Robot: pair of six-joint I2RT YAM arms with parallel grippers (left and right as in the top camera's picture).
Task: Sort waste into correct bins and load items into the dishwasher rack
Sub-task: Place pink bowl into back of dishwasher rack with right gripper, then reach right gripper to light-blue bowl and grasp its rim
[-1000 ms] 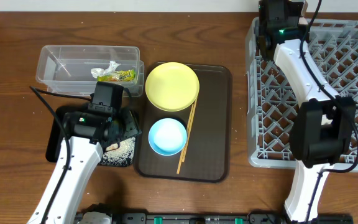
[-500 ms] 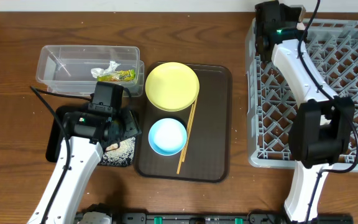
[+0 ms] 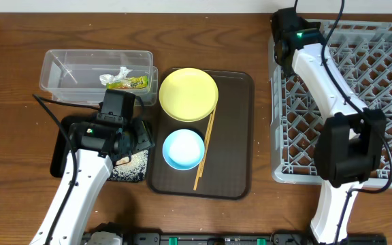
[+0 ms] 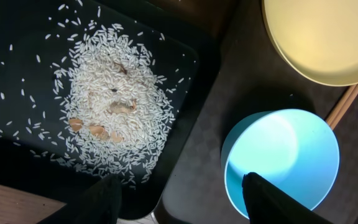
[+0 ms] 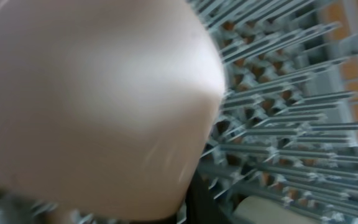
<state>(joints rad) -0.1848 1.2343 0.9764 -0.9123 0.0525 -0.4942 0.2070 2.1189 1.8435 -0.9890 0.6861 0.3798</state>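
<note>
Brown wooden table point(image 3: 19, 34) carries the grey dishwasher rack point(image 3: 386, 102) on its right side, and the right gripper point(image 3: 286, 39) reaches over the rack's far-left corner. A pale blurred shape point(image 5: 92, 93) fills its wrist view, so I cannot tell its grip. Loading seems in hand. The left gripper point(image 4: 182, 208), spread and empty, hovers between the black tray point(image 4: 17, 155) and the light blue bowl point(image 4: 284, 155), probably the next lift.

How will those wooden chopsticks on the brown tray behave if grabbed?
The chopsticks look thin and stiff: probably light, but awkward to pinch lying flat on the brown tray. A loose pair, they may roll or separate. A push could knock them into the blue bowl.
</note>
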